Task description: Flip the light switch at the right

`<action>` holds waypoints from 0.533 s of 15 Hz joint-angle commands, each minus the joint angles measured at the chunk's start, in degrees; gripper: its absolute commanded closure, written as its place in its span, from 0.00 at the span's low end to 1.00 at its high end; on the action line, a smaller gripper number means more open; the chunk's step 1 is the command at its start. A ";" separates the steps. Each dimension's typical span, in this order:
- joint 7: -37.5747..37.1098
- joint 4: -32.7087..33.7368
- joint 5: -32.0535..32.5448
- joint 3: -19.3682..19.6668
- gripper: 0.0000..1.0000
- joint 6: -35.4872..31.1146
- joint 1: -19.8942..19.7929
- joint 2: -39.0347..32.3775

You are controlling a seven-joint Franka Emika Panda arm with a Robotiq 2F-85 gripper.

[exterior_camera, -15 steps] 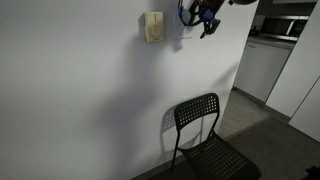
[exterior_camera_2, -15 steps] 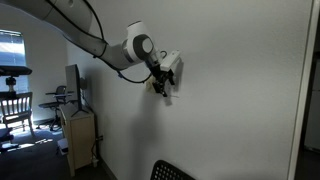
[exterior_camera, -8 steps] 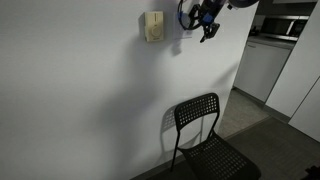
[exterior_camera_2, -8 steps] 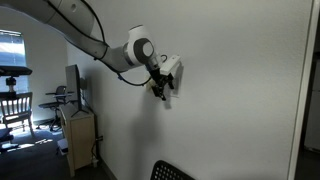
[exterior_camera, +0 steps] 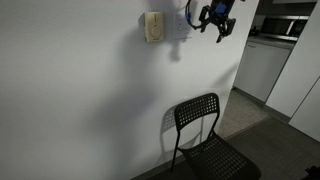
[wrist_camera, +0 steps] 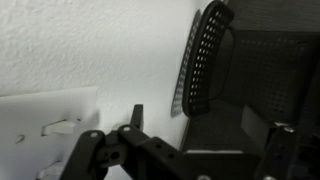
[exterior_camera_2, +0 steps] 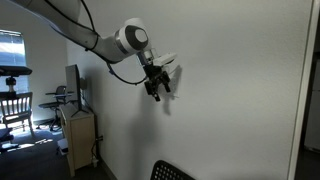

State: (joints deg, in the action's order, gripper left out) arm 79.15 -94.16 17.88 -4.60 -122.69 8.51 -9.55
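The light switch is a flat white plate on the white wall, at the lower left of the wrist view, with a small rocker outline on it. In one of the exterior views it is too faint against the wall to make out. My gripper hangs high by the wall, to the right of the beige box, a short gap off the wall surface. In the wrist view its dark fingers are spread apart with nothing between them, and the switch plate lies to their left.
A black perforated chair stands on the floor below the gripper, and it fills the right of the wrist view. Kitchen cabinets lie past the wall corner. A shelf unit stands by the wall.
The gripper has pulled back from the wall and shifted sideways, away from the beige box. Its wrist has turned a little.
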 commanded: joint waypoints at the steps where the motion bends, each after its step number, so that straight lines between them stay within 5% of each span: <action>1: 0.93 -2.23 0.80 -1.36 0.00 8.00 -0.33 4.31; 8: 0.57 -0.27 -0.33 -2.61 0.00 12.64 -0.19 4.42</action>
State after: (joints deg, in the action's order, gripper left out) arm 79.75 -94.75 17.50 -6.69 -110.34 8.74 -5.01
